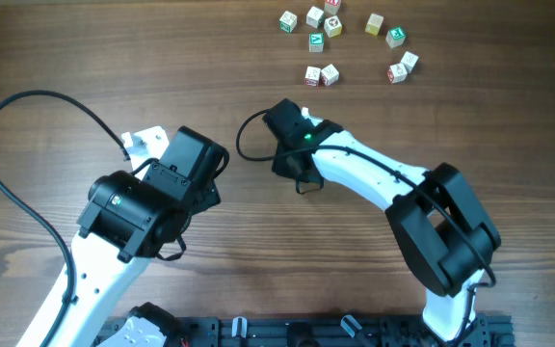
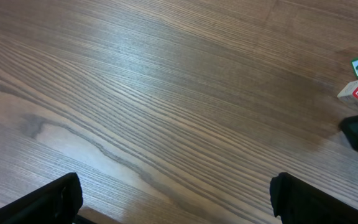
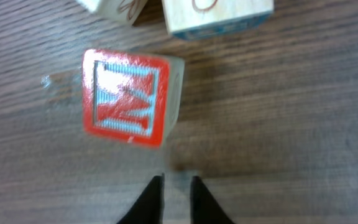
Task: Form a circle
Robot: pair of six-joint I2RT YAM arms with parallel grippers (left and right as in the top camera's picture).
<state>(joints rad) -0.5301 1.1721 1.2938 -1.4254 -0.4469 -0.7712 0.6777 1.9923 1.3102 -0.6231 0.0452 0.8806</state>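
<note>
A wooden table fills every view, its grain running side to side under the overhead camera. The left arm comes up from the near left edge and bends towards the middle of the table, a black cable looping off beside it. The right arm comes up from the near right edge and stretches left and away towards the far side. The left gripper hangs over bare wood with its two black fingers spread wide at the lower corners of its own camera view, nothing between them. The right gripper points down at the table; its two dark fingertips stand only a narrow gap apart, with bare wood showing in the gap and nothing clamped. Small letter blocks lie scattered in loose clusters near the far edge, well apart from the left arm. In the right wrist view a red block sits free on the table just ahead of the fingertips, its red-framed face turned up and blurred, so the letter cannot be read for certain. Beyond it, cut off by the top of that view, lie a blue-edged block and a pale block, close to each other and near the red one without touching it.
</note>
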